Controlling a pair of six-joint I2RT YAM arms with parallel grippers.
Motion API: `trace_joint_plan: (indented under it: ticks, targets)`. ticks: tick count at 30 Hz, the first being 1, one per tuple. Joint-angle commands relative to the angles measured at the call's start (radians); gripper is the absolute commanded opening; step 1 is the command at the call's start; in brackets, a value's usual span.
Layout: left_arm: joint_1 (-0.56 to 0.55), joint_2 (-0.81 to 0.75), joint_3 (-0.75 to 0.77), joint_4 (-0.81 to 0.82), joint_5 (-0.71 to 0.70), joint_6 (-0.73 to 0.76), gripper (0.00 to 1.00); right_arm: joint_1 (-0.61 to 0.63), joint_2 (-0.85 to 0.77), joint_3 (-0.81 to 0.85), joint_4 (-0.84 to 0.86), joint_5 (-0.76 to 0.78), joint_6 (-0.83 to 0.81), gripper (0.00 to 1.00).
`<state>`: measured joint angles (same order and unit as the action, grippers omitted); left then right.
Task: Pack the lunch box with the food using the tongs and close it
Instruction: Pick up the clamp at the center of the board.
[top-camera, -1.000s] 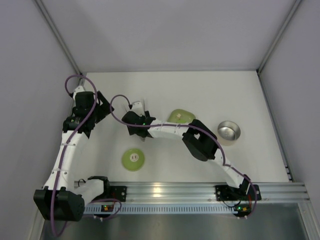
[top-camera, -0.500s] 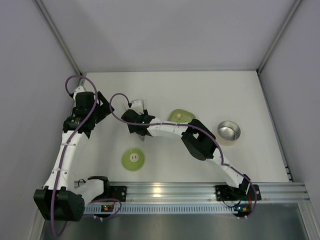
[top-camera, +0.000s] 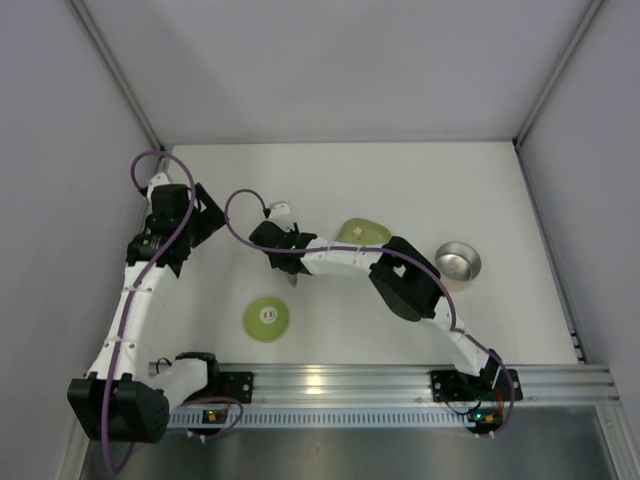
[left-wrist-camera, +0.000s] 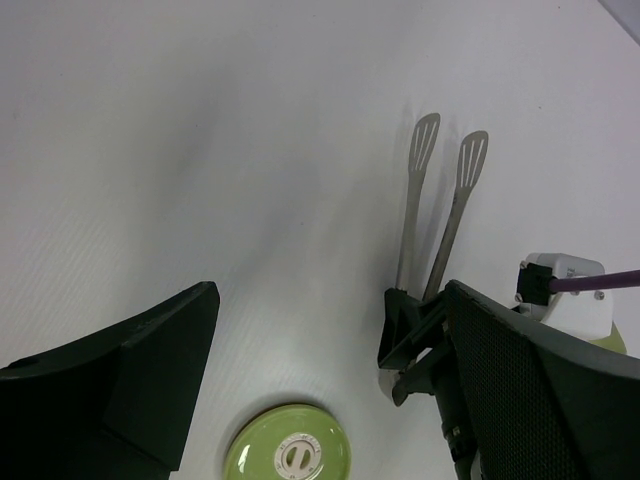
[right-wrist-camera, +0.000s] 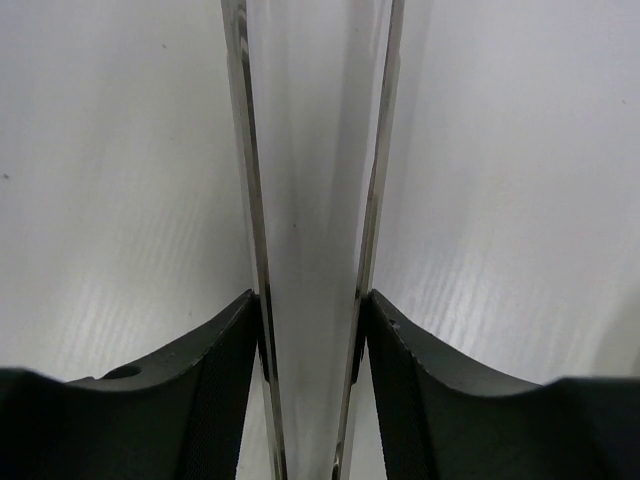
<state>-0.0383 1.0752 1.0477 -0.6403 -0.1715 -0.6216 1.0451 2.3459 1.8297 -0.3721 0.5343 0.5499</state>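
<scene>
The right end effector (right-wrist-camera: 310, 300) pinched both arms of the tongs (left-wrist-camera: 409, 220) left of centre on the desk (top-camera: 400, 180), apparently to lift them. The left end effector (left-wrist-camera: 330, 290) hung spread; the lunch box (top-camera: 458, 262) waited open at right.

Bright, even light from above whitens the table (top-camera: 420, 190), the tongs (left-wrist-camera: 472, 160) throw only a faint soft shadow beside them, and the right wrist view shows streaky sheen.
</scene>
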Motion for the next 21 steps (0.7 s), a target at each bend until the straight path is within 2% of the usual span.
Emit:
trace_joint_plan:
  ticks: [1,10,21]
  targets:
    - [0.006,-0.029,-0.017,0.045,0.01,0.013,0.99,-0.007,-0.106,-0.043,-0.062,0.027,-0.018,0.45]
    - [0.006,-0.035,-0.029,0.036,0.012,0.029,0.99,-0.008,-0.275,-0.11,-0.079,0.035,-0.038,0.46]
    - [0.006,-0.06,-0.069,0.021,0.012,0.06,0.99,-0.017,-0.398,-0.168,-0.099,0.015,-0.054,0.47]
